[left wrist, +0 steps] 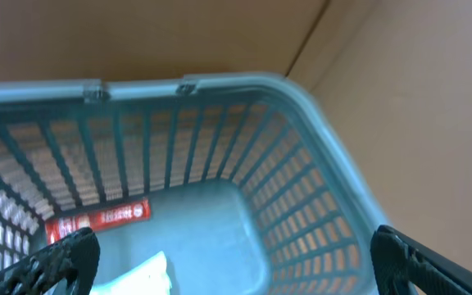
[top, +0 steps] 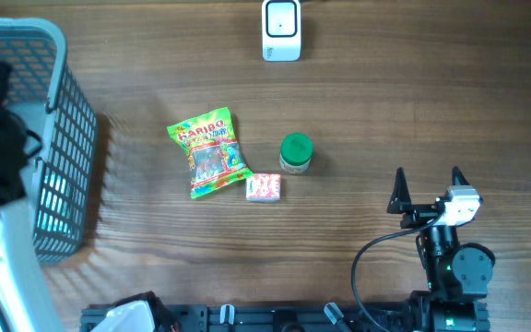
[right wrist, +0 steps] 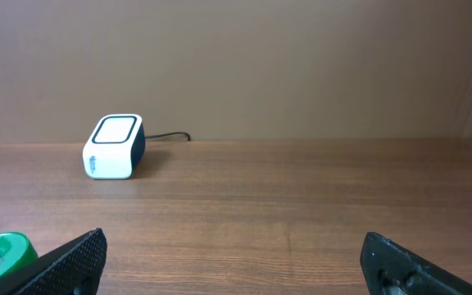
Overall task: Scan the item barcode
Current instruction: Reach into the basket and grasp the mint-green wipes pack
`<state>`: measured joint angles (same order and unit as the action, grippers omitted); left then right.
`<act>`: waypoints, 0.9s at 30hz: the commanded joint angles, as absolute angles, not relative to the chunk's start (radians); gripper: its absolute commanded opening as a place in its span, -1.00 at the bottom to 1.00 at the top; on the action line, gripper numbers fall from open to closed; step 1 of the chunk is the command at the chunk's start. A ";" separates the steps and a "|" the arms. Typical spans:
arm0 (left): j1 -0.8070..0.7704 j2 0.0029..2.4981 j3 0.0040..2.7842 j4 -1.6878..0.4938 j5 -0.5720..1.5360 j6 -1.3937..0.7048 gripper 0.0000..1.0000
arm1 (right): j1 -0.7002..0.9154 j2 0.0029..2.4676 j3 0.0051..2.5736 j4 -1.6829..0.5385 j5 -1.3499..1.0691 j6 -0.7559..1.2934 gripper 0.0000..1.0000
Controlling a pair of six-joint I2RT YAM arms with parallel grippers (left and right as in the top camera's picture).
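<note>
Wooden tabletop (top: 385, 101), Haribo bag (top: 208, 153), pink box (top: 264, 187) and green-lidded jar (top: 296, 152) at centre awaiting scan; left jaws open above basket (top: 58, 41), right jaws open, empty; next, likely: grasp an item in the basket, barcode toward scanner (top: 281, 29).

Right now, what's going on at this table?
The left gripper hangs open above the blue basket, gripping nothing. The basket holds a red-labelled item and something white. The right gripper sits open and empty at the table's right side. A Haribo bag, a small pink box and a green-lidded jar lie mid-table, with neither gripper on them. The scanner stands at the far edge.
</note>
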<state>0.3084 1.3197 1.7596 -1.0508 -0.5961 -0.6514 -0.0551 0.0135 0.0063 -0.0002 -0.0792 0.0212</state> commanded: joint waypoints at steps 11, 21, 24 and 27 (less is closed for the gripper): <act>0.647 1.970 1.752 -1.244 -0.120 -0.834 1.00 | -0.057 0.007 0.005 0.002 -0.086 0.028 0.99; 0.611 2.159 1.743 -1.355 -0.140 -0.989 1.00 | -0.057 0.007 0.005 0.002 -0.086 0.028 0.99; 0.612 2.206 1.732 -1.344 -0.192 -0.980 1.00 | -0.057 0.007 0.005 0.002 -0.086 0.028 0.99; 0.612 2.234 1.732 -1.352 -0.203 -0.976 1.00 | -0.057 0.007 0.005 0.002 -0.086 0.028 1.00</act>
<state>0.6048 2.1914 1.7462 -1.3464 -0.1635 -0.9638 -0.0551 0.0135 0.0063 -0.0006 -0.0788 0.0212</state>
